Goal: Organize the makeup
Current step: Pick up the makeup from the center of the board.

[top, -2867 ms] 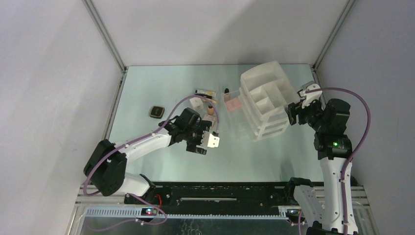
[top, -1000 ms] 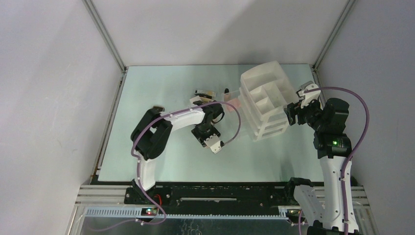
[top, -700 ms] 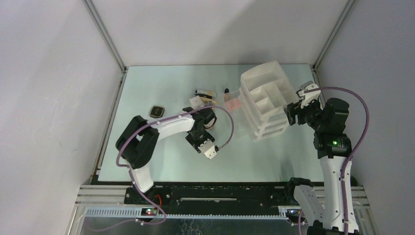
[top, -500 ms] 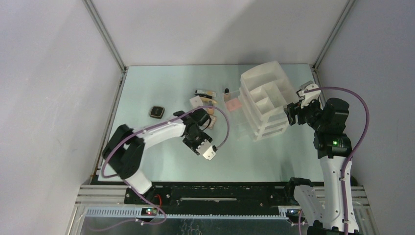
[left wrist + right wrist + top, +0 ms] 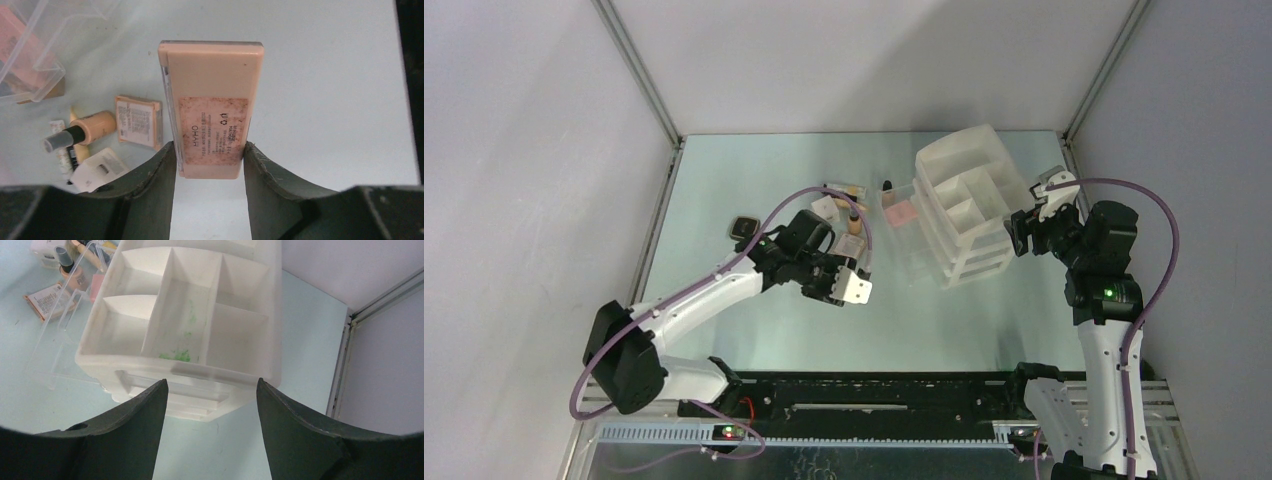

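Only the left wrist view shows the left gripper (image 5: 209,152) clamped on the near end of a beige palette (image 5: 211,90), printed label facing the camera. Left of its fingers lie a smaller palette (image 5: 139,121) and a black-capped beige bottle (image 5: 92,127). The pencils beside them are hard to make out. The right gripper (image 5: 210,387) stands apart and empty, with the white drawer organizer (image 5: 200,315) just ahead.
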Robot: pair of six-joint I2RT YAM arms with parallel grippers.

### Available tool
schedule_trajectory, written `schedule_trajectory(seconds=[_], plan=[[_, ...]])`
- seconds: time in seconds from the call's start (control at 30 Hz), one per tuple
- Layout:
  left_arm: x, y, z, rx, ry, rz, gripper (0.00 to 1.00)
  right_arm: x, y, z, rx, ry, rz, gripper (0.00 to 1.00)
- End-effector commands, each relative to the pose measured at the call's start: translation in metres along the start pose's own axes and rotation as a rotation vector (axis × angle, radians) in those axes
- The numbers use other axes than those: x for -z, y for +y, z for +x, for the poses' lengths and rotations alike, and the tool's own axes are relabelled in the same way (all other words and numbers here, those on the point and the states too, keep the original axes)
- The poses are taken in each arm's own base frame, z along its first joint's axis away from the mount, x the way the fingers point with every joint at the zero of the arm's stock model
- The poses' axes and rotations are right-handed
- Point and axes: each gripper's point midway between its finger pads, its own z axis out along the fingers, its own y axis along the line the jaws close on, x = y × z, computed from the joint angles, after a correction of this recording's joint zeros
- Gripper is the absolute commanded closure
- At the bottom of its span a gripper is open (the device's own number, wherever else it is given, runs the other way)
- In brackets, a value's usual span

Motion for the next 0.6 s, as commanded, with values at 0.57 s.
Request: schedule_trajectory(seconds=[0.57], plan=[[-0.002,0.114,-0.085,0.434,-0.203,-0.189,0.74,0.004,-0.001,-0.006,0.009,-0.023,0.007,0.26]])
